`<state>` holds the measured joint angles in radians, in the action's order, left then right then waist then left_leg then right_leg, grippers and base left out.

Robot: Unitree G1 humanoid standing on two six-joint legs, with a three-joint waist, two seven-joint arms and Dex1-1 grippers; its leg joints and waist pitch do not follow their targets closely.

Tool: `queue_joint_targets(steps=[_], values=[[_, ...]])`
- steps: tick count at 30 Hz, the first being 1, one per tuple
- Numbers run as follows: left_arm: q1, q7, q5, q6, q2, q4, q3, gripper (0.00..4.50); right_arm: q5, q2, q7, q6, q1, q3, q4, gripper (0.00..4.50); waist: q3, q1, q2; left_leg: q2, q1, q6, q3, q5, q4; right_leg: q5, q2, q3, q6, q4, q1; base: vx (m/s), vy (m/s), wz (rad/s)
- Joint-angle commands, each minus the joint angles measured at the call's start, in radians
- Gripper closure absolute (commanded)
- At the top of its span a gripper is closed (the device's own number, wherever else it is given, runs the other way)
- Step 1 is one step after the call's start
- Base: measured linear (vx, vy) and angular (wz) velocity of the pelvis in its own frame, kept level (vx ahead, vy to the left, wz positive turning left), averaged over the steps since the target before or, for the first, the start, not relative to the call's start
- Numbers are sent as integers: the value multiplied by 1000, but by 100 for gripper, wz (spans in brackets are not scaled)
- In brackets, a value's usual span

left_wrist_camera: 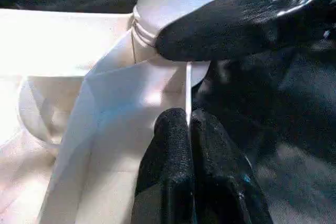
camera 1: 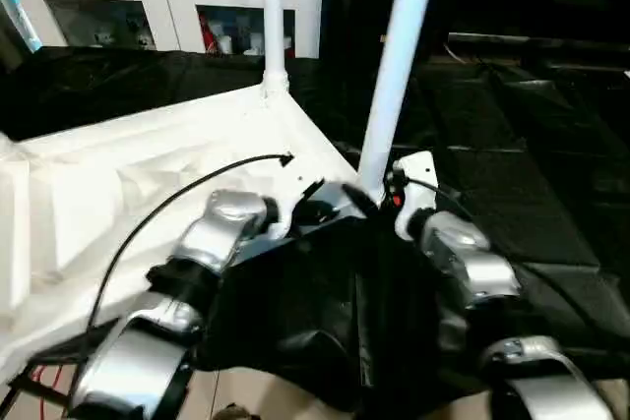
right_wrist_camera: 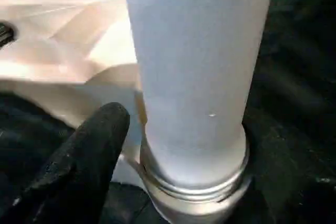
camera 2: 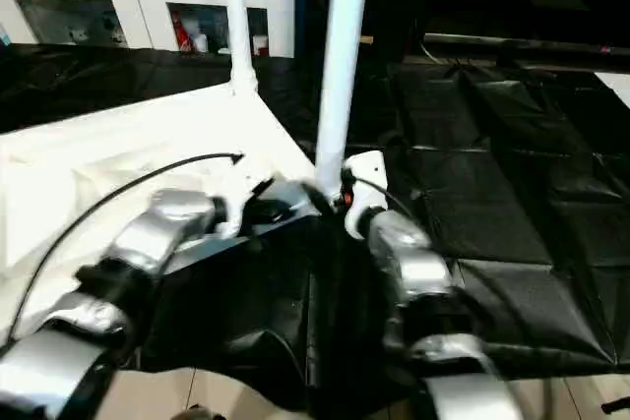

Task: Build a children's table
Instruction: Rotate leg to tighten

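Observation:
The children's table lies upside down, its white top (camera 1: 118, 184) showing the ribbed underside. One white leg (camera 1: 273, 17) stands upright in the far corner. A second leg (camera 1: 396, 76) stands in the near corner socket (left_wrist_camera: 157, 30). My left gripper (left_wrist_camera: 188, 121) is shut on the top's thin rim just beside that near leg. My right gripper (camera 1: 377, 199) is at the near leg's base, open, with the leg (right_wrist_camera: 194, 77) between its jaws. One of its black fingers (right_wrist_camera: 84, 161) stands just off the threaded collar.
A white cabinet with glass doors (camera 1: 157, 2) stands along the back wall. Black sheeting covers the work table to the right and behind. A black cable (camera 1: 177, 206) loops over my left forearm. Black cloth (camera 1: 295, 312) hangs below the table's near edge.

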<state>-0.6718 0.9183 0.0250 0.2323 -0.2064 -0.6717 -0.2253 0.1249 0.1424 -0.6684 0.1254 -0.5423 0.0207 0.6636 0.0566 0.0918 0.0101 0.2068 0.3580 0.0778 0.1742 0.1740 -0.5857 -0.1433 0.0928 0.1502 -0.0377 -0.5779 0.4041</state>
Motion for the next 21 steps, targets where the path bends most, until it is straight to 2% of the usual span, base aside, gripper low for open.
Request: queue_joint_targets(steps=[1,4,6,9,15,16,18,21], values=[[-13,53,-52,-59,26,77,-15,450,18,-13,-119,12,14,90,-41,78,-75,5,9,29,-3,-63,-6,194,62,-353,74,-65,-117,72,-65,0,0,0],[8,110,-60,-62,0,106,-27,450,28,41,-225,12,29,105,-78,78,-75,7,8,32,-7,-62,-6,200,62,-350,72,-66,-121,72,-60,0,0,0],[33,185,-73,-61,-34,145,-41,450,38,102,-340,3,48,120,-117,78,-76,14,9,34,-5,-72,-5,192,61,-322,73,-68,-129,65,-64,0,0,0],[57,249,-80,-54,-69,184,-54,450,53,147,-423,15,59,123,-144,78,-74,21,10,35,-6,-70,-5,198,62,-346,73,-66,-130,68,-63,0,0,0],[90,320,-90,-42,-111,238,-69,450,71,184,-504,40,74,136,-178,78,-73,26,8,37,-8,-59,-6,221,63,-382,74,-66,-121,72,-59,0,0,0],[94,328,-92,-38,-115,245,-70,450,75,188,-516,48,76,139,-183,110,-73,26,8,36,-7,-60,-6,222,63,-383,73,-65,-120,71,-60,0,0,0],[106,346,-97,-28,-127,267,-74,450,83,198,-549,67,85,152,-201,110,-72,27,10,35,-7,-59,-6,220,63,-396,72,-65,-110,73,-59,0,0,0],[110,349,-94,-28,-131,272,-75,450,84,199,-560,77,90,159,-212,150,-73,27,9,34,-7,-56,-7,217,63,-401,72,-64,-107,75,-59,0,0,0]])
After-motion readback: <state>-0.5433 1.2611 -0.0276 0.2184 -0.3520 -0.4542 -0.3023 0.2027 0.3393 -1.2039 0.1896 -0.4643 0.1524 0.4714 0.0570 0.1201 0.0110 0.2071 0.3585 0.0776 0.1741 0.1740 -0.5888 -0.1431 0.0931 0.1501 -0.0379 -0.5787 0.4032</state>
